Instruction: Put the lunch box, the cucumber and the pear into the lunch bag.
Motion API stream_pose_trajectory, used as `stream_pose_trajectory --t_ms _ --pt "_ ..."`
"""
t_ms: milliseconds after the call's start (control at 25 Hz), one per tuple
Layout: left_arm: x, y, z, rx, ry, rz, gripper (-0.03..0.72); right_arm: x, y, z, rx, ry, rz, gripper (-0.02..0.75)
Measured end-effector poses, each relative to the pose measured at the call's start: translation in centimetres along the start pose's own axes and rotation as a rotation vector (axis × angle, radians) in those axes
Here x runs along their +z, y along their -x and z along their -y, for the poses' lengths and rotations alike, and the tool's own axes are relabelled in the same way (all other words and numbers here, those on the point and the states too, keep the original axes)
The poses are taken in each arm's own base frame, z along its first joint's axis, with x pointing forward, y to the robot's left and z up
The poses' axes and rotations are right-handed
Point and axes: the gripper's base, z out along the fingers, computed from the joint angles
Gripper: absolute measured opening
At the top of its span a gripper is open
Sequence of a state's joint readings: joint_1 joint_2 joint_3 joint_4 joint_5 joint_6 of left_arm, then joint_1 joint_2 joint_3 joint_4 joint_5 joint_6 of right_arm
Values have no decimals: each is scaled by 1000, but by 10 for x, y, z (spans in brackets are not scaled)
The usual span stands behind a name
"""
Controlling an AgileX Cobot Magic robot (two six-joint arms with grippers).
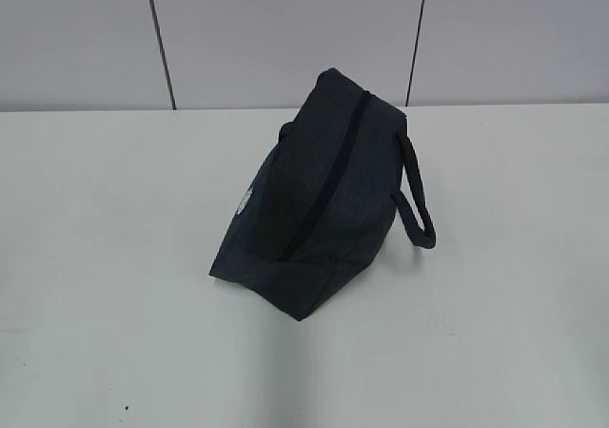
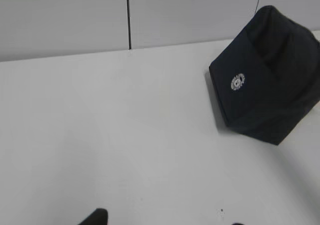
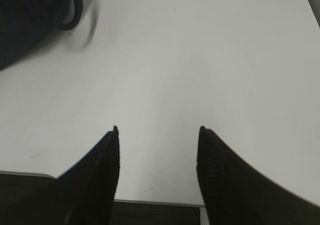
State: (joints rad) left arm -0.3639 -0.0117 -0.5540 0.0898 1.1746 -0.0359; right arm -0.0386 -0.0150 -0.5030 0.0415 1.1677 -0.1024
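One object alone sits on the white table (image 1: pixel 105 257): the lunch bag (image 1: pixel 324 200), dark navy fabric, standing near the middle of the exterior view with a plain grey wall (image 1: pixel 285 29) behind it. Its zipper (image 1: pixel 328 171) runs along the top ridge from back to front and looks closed, though the fabric is too dark for you to be sure. A loop handle (image 1: pixel 417 204) hangs off its right side, and a small white mark (image 2: pixel 237 81) shows on its left face.

You will not find the lunch box, the cucumber or the pear in any view. They may be inside the bag, or they may be out of frame; the pictures do not settle it.

Neither arm appears in the exterior view. Your right gripper (image 3: pixel 157 135) hovers well above bare table with its two dark fingers (image 3: pixel 100 170) partly open and nothing between them; the bag's handle sits at the upper left corner of that view, well apart. Of your left gripper (image 2: pixel 165 220) only fingertips peek in at the bottom edge, so you cannot tell how far it is parted; the bag lies off to its upper right.

By judgement, you are either at the very start or at the finish. If starting, your next move calls for opening the zipper.
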Motion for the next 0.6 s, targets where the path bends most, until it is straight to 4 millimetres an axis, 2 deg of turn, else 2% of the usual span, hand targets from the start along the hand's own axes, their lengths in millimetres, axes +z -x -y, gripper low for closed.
stream_pose_trajectory --t_ms 160,600 --pt "8 0 1 3 -2 27 435 1 0 0 6 0 3 395" --pt "8 0 1 2 -3 30 435 1 0 0 6 -1 6 395"
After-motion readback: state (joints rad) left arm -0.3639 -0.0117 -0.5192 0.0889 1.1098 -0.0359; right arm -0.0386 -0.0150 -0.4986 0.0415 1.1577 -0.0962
